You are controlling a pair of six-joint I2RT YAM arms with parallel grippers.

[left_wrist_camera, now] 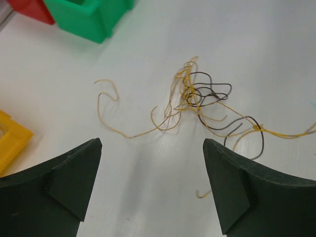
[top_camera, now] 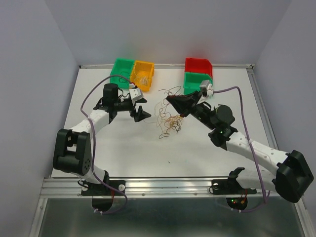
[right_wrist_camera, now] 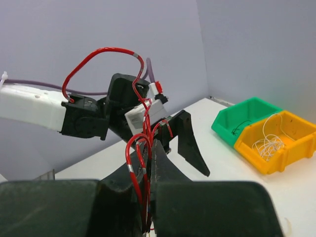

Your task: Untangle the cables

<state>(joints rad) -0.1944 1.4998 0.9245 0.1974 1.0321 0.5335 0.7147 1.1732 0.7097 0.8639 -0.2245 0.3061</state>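
Left gripper (left_wrist_camera: 152,143) spread wide, empty, facing the tangled cables (left_wrist_camera: 197,94); right gripper (right_wrist_camera: 155,145) pinched closed, apparently clamping several red strands (right_wrist_camera: 146,121).

Bright, even diffuse light from above, white bench (top_camera: 128,153) near washed out, soft faint shadows beneath both arms (top_camera: 96,118), overhead view sharp, thin pale shadows under the cables (left_wrist_camera: 197,96) in the left wrist view, right end effector (right_wrist_camera: 150,158) near the lens, dark and blurred
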